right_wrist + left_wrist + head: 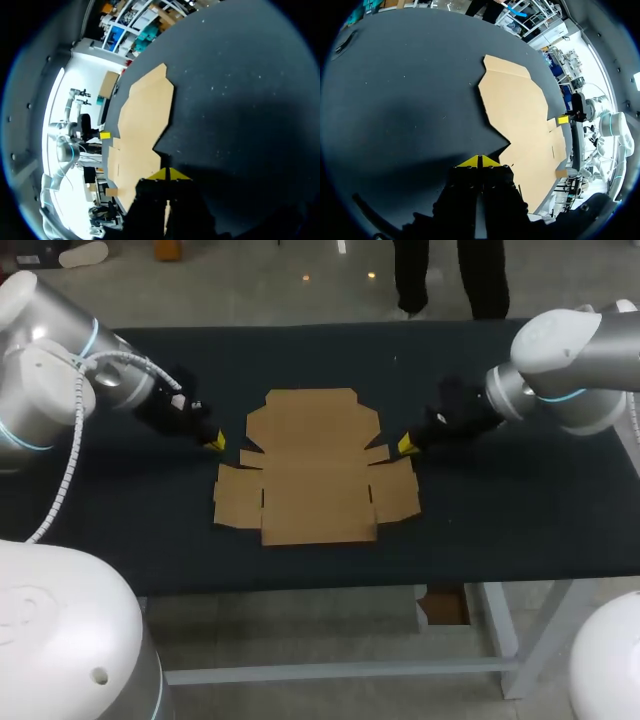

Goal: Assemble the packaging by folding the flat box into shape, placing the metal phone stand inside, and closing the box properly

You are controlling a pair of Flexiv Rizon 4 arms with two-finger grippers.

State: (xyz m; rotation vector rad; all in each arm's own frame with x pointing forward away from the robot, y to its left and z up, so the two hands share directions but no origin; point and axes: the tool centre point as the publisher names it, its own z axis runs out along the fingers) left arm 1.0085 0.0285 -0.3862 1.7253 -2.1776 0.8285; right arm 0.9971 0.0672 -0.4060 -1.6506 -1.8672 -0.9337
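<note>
No legible txt, nos., labels or signs in any view. Flat box (313, 465) shows plain brown cardboard, no print readable on it.

The silver-white left arm (60, 380) is angling inward, its black, yellow-tipped left gripper (214, 443) hanging low, fingertips pressed together; the matching right arm (570, 370) is mirroring it, right gripper (408, 445) likewise closed.
</note>
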